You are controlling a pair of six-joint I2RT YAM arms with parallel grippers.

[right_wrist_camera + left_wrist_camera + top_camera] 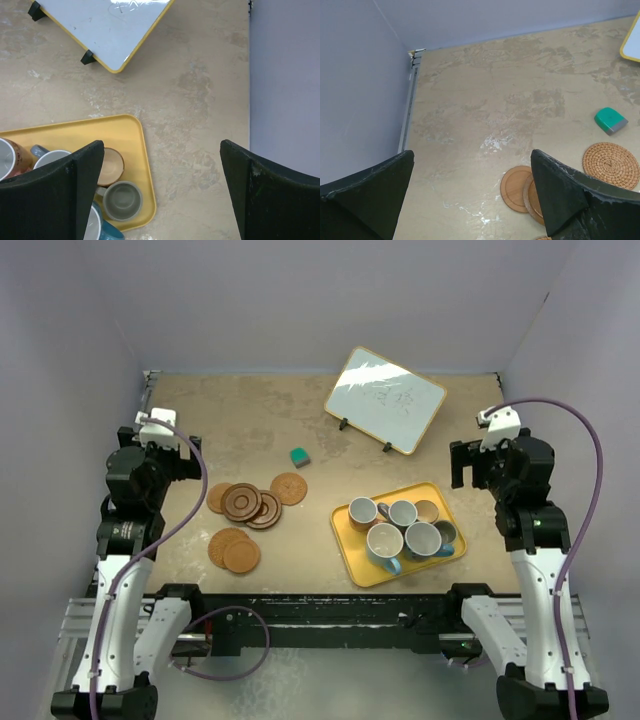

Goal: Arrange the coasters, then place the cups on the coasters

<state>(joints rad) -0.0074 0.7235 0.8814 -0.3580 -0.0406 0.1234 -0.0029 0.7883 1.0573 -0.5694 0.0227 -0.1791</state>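
While the left hand (172,452) and right hand (470,468) hung wide open and empty, the coasters (243,503) lay piled at the middle left and the cups (385,540) crowded the yellow tray (350,546), lower right. Overlapping coasters might slide together when grabbed.

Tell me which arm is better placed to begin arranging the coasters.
Left. The coasters lie bunched on the left half of the table, just beside the open, empty left tool. The right tool hangs by the yellow tray of cups, farther from them.
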